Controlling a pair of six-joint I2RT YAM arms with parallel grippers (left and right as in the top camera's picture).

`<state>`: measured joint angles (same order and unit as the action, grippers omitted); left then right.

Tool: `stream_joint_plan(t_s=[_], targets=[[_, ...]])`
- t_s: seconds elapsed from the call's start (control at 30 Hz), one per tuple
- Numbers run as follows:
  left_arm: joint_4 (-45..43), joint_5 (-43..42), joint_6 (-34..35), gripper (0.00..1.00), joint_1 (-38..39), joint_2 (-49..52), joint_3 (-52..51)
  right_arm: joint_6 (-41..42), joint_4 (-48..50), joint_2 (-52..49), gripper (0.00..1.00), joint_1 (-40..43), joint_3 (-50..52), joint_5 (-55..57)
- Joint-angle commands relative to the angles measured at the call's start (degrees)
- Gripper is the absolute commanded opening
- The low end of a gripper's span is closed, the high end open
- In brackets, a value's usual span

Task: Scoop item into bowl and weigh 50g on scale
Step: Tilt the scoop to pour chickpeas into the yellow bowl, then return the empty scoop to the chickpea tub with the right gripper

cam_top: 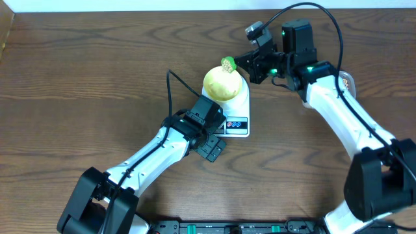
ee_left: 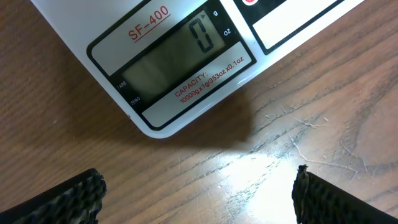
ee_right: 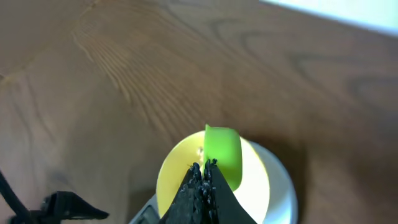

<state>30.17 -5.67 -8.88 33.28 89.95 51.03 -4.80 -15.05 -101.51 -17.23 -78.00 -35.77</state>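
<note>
The white scale (cam_top: 235, 114) stands mid-table with the pale yellow bowl (cam_top: 220, 82) on its platform. My right gripper (cam_top: 246, 65) is shut on the handle of a green scoop (cam_top: 228, 64) held over the bowl's far rim. In the right wrist view the shut fingers (ee_right: 203, 167) hold the scoop (ee_right: 224, 152) above the bowl (ee_right: 177, 177); no beans show in the bowl. My left gripper (cam_top: 212, 148) is open and empty on the table just in front of the scale. In the left wrist view its fingers (ee_left: 199, 193) flank bare wood, and the scale's display (ee_left: 180, 59) reads 0.
A container of tan beans (cam_top: 349, 82) shows partly behind the right arm at the right. A black cable (cam_top: 174, 84) runs left of the scale. The wooden table (cam_top: 78, 97) extends to the left.
</note>
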Motion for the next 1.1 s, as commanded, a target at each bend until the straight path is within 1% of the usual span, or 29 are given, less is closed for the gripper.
stream_joint_plan(t_s=[0.0,0.37,0.53,0.63,0.9,0.97,1.07], targets=[[0.2,0.1,-0.5,0.98,0.0,0.4,-0.2,-8.2,-0.6,1.9,0.01,-1.8,-0.9,5.6],[0.2,0.1,-0.5,0.98,0.0,0.4,-0.2,-20.2,-1.1,2.5,0.01,-4.7,-0.9,7.2],[0.2,0.1,-0.5,0.98,0.0,0.4,-0.2,-27.3,-1.6,2.5,0.01,-5.8,-0.9,7.8],[0.2,0.1,-0.5,0.98,0.0,0.4,-0.2,-28.6,-1.6,2.5,0.01,-6.6,-0.9,9.8],[0.2,0.1,-0.5,0.98,0.0,0.4,-0.2,-29.1,-1.6,2.5,0.01,-7.2,-0.9,10.1],[0.2,0.1,-0.5,0.98,0.0,0.4,-0.2,-27.1,-1.4,2.5,0.01,-6.9,-0.9,10.2],[0.2,0.1,-0.5,0.98,0.0,0.4,-0.2,-21.0,-0.6,2.5,0.01,-5.3,-0.9,10.2]])
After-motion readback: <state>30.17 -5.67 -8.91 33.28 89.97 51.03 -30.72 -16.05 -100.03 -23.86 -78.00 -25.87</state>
